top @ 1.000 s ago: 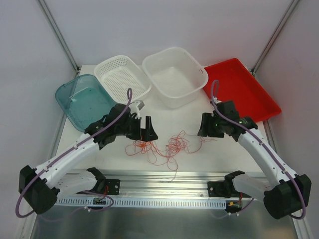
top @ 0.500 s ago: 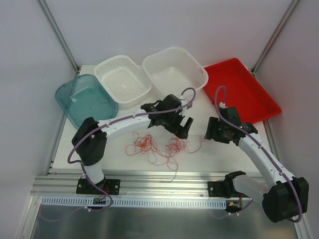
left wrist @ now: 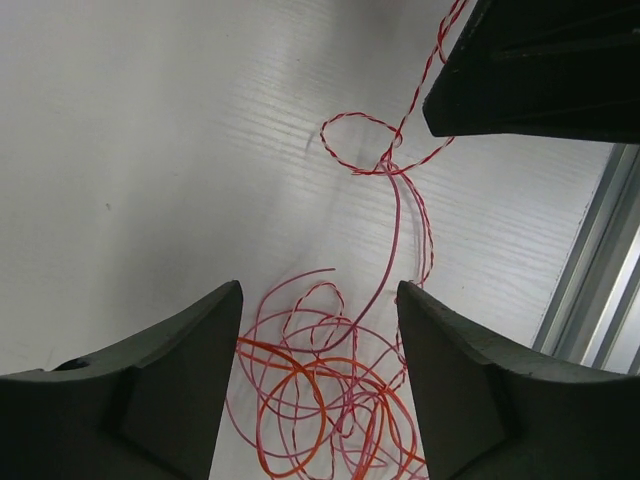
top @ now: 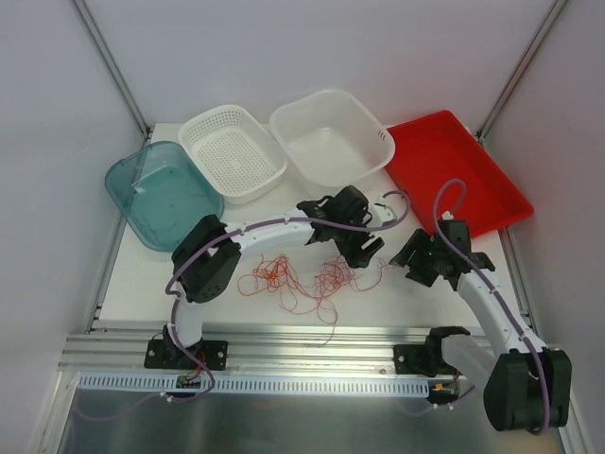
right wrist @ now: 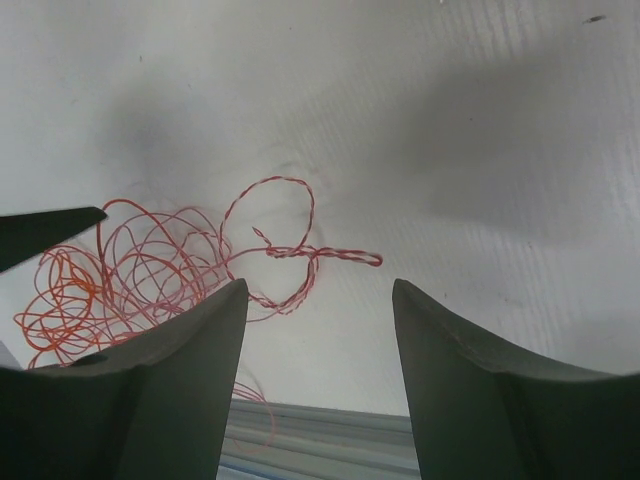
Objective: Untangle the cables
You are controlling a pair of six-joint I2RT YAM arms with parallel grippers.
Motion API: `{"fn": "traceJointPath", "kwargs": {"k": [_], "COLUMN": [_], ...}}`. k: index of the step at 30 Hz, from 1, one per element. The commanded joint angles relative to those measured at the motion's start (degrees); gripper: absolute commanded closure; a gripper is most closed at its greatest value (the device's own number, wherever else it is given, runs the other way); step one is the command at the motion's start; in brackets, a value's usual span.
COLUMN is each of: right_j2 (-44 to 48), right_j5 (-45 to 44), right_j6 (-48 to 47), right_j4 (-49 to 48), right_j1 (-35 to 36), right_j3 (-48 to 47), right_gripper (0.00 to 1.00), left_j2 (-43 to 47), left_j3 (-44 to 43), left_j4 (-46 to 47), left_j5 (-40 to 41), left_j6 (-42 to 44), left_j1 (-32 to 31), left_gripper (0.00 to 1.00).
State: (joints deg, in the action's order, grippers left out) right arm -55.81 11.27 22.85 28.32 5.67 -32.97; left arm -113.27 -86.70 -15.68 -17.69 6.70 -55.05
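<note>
Two pincers, both spread wide and empty, hang over the cables (top: 301,277).
The cables lie in a loose red-orange tangle on the bench (top: 142,274); the left pincer (left wrist: 318,292) is above their right part, the right pincer (right wrist: 320,285) above their rightmost twisted strand.

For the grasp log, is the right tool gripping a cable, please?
No, the right tool stands open, with the cables lying loose on the table below.

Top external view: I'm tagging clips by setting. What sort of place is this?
Likely a robotics lab cell, not a home: a left arm and right arm bolted to an aluminium rail, plain white enclosure walls with metal struts, and plastic bins like the red tray.
</note>
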Motion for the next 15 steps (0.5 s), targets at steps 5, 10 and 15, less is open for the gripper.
{"fn": "traceJointPath", "kwargs": {"k": [5, 10, 15], "right_j2": [-0.35, -2.37, -3.25], "right_j5": [3.32, 3.23, 3.67], "right_j6": [6.24, 7.47, 8.0], "right_j4": [-8.71, -11.0, -12.58], "right_j1": [-1.01, -1.1, -1.1], "right_j3": [1.68, 2.65, 3.35], "right_gripper": [0.37, 0.41, 0.59], "left_j2": [-2.04, 0.59, 3.23], "left_j3": [-1.9, 0.73, 3.46], "left_j4": [3.29, 4.96, 6.1], "left_j5": [-4.19, -3.84, -3.31], "left_j6": [3.32, 3.06, 2.09], "left_j1": [-0.24, -0.24, -0.24], "left_gripper": [0.64, 0.91, 0.99]}}
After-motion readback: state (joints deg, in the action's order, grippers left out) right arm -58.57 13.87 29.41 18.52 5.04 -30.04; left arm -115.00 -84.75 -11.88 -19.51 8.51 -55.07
